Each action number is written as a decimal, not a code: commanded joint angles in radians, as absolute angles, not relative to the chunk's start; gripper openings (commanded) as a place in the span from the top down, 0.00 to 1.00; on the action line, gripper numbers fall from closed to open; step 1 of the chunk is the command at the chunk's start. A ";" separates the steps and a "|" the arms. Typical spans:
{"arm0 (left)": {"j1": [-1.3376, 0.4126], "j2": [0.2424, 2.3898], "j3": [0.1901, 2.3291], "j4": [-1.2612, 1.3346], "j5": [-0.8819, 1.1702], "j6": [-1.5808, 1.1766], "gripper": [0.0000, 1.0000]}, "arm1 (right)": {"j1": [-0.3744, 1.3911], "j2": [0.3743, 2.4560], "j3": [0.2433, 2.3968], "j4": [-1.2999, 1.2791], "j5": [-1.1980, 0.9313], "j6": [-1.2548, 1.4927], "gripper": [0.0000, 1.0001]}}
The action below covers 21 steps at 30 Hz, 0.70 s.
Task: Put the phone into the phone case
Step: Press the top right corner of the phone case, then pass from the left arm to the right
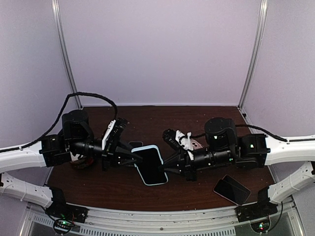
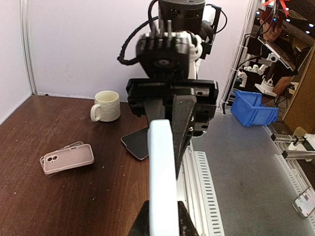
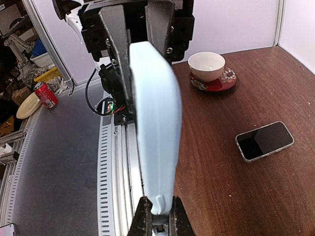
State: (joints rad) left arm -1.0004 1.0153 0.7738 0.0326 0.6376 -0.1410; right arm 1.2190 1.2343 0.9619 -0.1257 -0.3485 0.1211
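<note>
1. Top view: the left hand (image 1: 134, 158) and the right hand (image 1: 166, 171) meet above the middle of the table (image 1: 147, 123). Each is clamped on an opposite side of a pale blue case (image 1: 146, 147), which they hold in the air between them. A dark phone (image 1: 149, 164) face fills the case, so I judge the step in hand to be seating the phone, with the task nearly done.
2. Top view: a second phone (image 1: 232, 190) lies on the table near the right arm, apart from the work. Whether every corner of the held phone sits under the rim is too small to tell.
3. Left wrist view: the case shows edge-on only. Its near end is pinched in the closed left fingers and its far end is in the right hand. A mug (image 2: 106, 105) and a pink case (image 2: 68, 159) sit on the table beyond. The screen is hidden.
4. Right wrist view: the case is also edge-on here. The right fingers are closed on the near edge, and the left hand grips the far one. A cup (image 3: 206, 65) on a saucer (image 3: 224, 81) stands well apart.
5. Next move, as I judge it: press the edges until the phone sits flush, keeping one grip firm so nothing drops.
</note>
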 commanded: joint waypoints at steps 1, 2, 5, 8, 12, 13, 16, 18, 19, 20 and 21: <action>-1.009 0.996 0.793 0.115 0.670 -0.123 1.00 | 1.207 1.218 0.962 -0.090 -0.335 0.135 1.00; -1.009 0.997 0.793 0.114 0.669 -0.123 1.00 | 1.205 1.218 0.962 -0.089 -0.339 0.136 1.00; -1.009 0.999 0.793 0.112 0.670 -0.121 1.00 | 1.204 1.220 0.960 -0.091 -0.351 0.143 0.73; -1.008 1.004 0.792 0.114 0.672 -0.123 1.00 | 1.203 1.238 0.971 -0.084 -0.373 0.150 0.65; -1.008 1.010 0.793 0.118 0.671 -0.127 1.00 | 1.204 1.287 1.015 -0.099 -0.419 0.154 0.81; -1.009 1.009 0.793 0.117 0.668 -0.127 1.00 | 1.204 1.294 1.021 -0.103 -0.427 0.151 0.88; -1.009 0.997 0.791 0.105 0.646 -0.128 1.00 | 1.200 1.295 1.011 -0.095 -0.428 0.151 1.00; -1.009 0.991 0.795 0.082 0.600 -0.132 1.00 | 1.190 1.286 0.995 -0.079 -0.404 0.172 1.00; -1.008 0.991 0.799 0.068 0.567 -0.137 0.91 | 1.181 1.281 0.988 -0.071 -0.391 0.190 1.00; -1.008 0.990 0.803 0.046 0.526 -0.137 0.84 | 1.173 1.278 0.983 -0.067 -0.380 0.206 1.00; -1.008 0.992 0.810 0.023 0.484 -0.139 0.74 | 1.162 1.279 0.980 -0.064 -0.372 0.223 1.00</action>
State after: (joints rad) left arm -1.0000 1.0134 0.7742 -0.0090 0.6060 -0.1608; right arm 1.1984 1.2892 0.9848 -0.1192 -0.4145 0.1234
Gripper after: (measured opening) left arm 0.141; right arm 0.092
